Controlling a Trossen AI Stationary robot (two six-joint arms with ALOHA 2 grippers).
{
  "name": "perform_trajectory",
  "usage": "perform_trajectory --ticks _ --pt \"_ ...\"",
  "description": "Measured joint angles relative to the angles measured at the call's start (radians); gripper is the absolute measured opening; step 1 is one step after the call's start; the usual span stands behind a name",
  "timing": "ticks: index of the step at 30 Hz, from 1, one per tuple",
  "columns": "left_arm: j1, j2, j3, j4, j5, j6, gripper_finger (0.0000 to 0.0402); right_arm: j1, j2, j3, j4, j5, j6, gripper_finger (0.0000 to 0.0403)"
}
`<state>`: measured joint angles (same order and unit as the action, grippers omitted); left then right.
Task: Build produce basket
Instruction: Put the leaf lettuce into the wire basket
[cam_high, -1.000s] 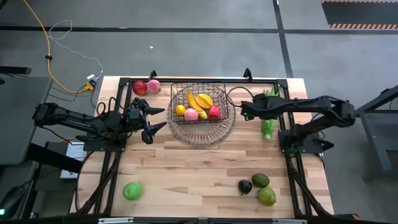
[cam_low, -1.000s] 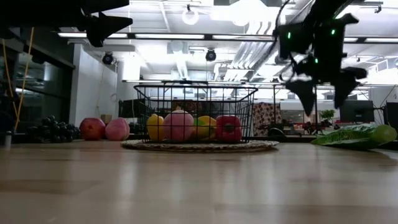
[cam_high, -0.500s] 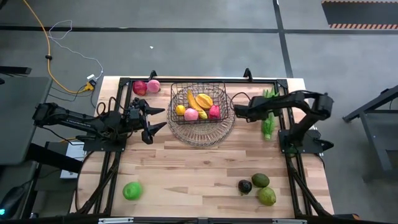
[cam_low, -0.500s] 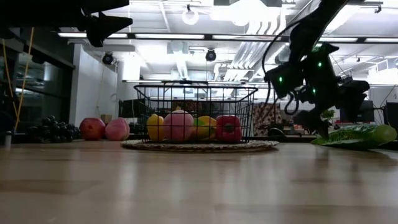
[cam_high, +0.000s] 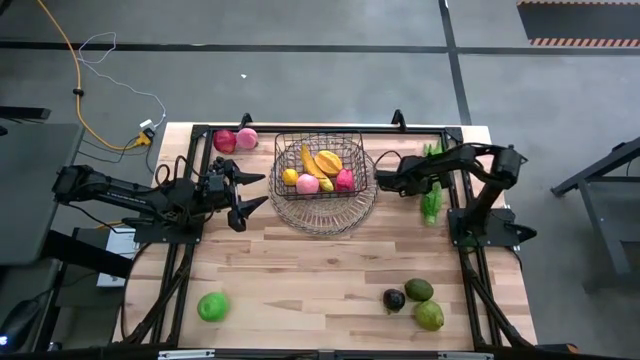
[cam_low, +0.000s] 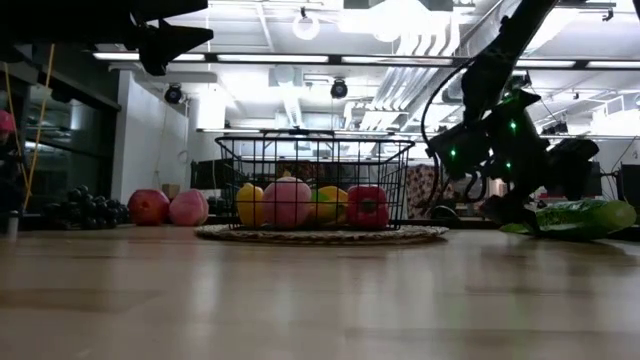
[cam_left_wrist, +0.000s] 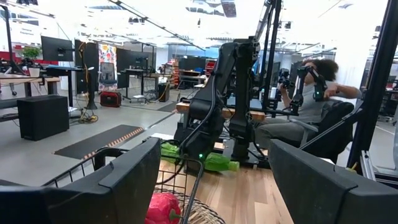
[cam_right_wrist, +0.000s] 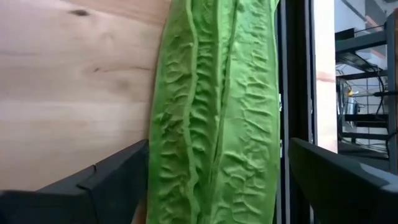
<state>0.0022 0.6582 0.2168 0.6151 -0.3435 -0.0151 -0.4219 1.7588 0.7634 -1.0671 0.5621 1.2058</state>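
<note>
The dark wire basket (cam_high: 320, 150) stands on a round wire dish (cam_high: 325, 215) at the table's far middle. It holds a banana and yellow, orange, pink and red pieces. A long green wrinkled vegetable (cam_high: 432, 205) lies flat on the table to the right of the dish. My right gripper (cam_low: 515, 212) hangs low over it, slanting down and open. In the right wrist view the vegetable (cam_right_wrist: 214, 124) runs between the two fingers of my right gripper (cam_right_wrist: 217, 143). My left gripper (cam_high: 255, 192) waits open and raised, left of the basket.
A red fruit (cam_high: 225, 141) and a pink one (cam_high: 247, 138) lie at the far left. A green fruit (cam_high: 212, 307) lies near left. A dark purple piece (cam_high: 394, 299) and two green ones (cam_high: 424, 303) lie near right. Black frame rails (cam_high: 458, 180) border the table. A person (cam_left_wrist: 317, 81) sits beyond it.
My right gripper has come down from above basket height to just over the long green vegetable, tipping away from straight down as the arm folded in. Its fingers still stand apart. The vegetable and the basket have not moved.
</note>
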Motion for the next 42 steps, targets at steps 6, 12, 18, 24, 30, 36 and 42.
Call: perform_trajectory --ticks 6,12,18,24,30,36,42 --pt "0.000 0.000 0.000 0.001 0.000 0.000 0.0284 -0.009 0.000 -0.036 0.010 0.010 0.029 0.0301" --pt "0.000 0.000 0.000 0.001 0.000 0.000 0.0284 -0.010 0.001 -0.038 0.034 0.001 0.025 0.0242" --pt "0.000 0.000 0.000 0.002 0.000 0.000 0.0284 -0.010 0.002 -0.037 0.025 0.000 -0.002 0.0203" --pt "0.000 0.000 0.000 0.002 0.000 0.000 0.0284 0.010 -0.015 -0.003 -0.058 -0.017 -0.020 0.0179" --pt "0.000 0.000 0.000 0.002 0.000 0.000 0.0284 0.085 -0.133 0.010 -0.038 0.076 -0.015 0.0150" --pt "0.000 0.000 0.000 0.003 0.000 0.000 0.0284 0.201 -0.345 0.003 0.018 0.246 0.022 0.0134" --pt "0.000 0.000 0.000 0.003 0.000 0.000 0.0284 0.296 -0.546 0.003 0.225 0.397 -0.110 0.0133"
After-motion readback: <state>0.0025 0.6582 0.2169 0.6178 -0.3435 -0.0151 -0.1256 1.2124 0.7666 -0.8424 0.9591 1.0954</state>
